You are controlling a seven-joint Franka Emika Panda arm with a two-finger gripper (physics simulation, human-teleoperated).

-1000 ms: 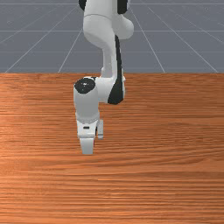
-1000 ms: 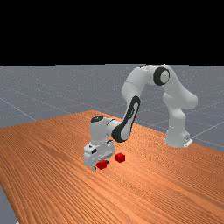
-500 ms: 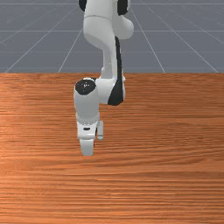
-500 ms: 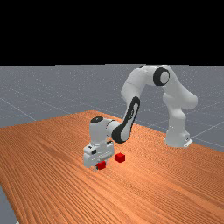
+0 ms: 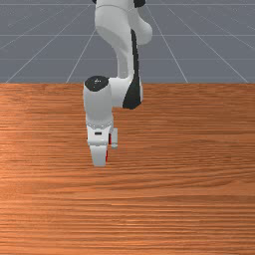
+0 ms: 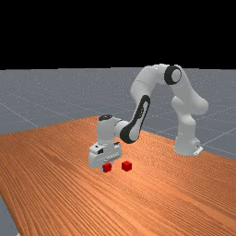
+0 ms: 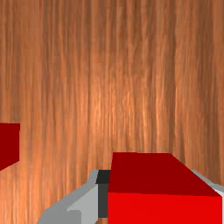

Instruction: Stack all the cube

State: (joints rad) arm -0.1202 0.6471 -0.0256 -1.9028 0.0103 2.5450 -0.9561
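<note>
The front view faces the arm [image 5: 98,107] from across the tabletop [image 5: 199,174], angled down; the far view, farther off and slantwise, shares both. The wrist view looks down from close above.

Red cube [image 6: 107,168]: bright red and deep crimson faces
Second red cube [image 6: 126,166]: matching solid red
Orange-brown wooden table [image 5: 189,199]: streaked with darker grain
White-and-grey robot arm [image 6: 145,84]: banded in black
Grey floor [image 6: 50,94]: crossed by pale lines
</note>
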